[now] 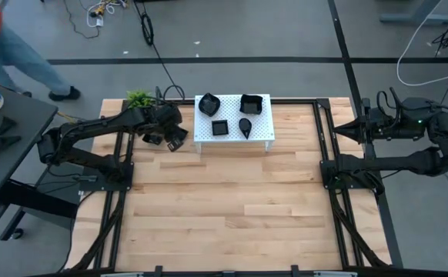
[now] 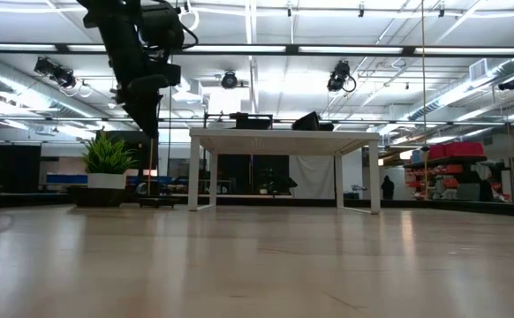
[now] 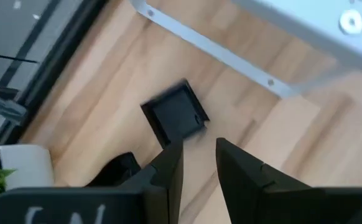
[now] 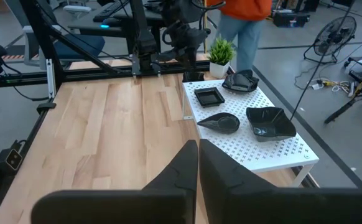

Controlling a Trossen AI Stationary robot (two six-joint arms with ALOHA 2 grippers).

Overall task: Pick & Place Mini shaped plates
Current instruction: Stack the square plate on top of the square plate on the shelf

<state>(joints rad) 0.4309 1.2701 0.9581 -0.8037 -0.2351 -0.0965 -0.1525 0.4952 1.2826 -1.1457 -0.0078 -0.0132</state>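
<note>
High view: white perforated stand (image 1: 264, 132) sits at the far middle of the pale wood-plank table (image 1: 232, 208), carrying four glossy black mini plates: a wavy-edged round one (image 1: 208, 103), a large square one (image 1: 251, 103), a small square one (image 1: 220, 128) and a teardrop one (image 1: 245, 127). Left gripper (image 1: 172, 138) hovers just beside the stand's left edge, above a fifth plate. Left wrist view shows that small square plate (image 3: 175, 113) lying flat on the bare wood near the stand's white leg rail (image 3: 212, 48); the two dark fingers (image 3: 168, 163) stand a narrow gap apart above it, holding nothing. Green potted plant (image 1: 138, 98) in a white pot stands at the far left corner, close behind the left arm. Right gripper (image 1: 348, 128) waits off the table's right edge, its fingers (image 4: 182, 163) pressed together in the right wrist view, empty. A person in jeans stands on the grey floor (image 1: 232, 42) beyond the table's far left corner.
</note>
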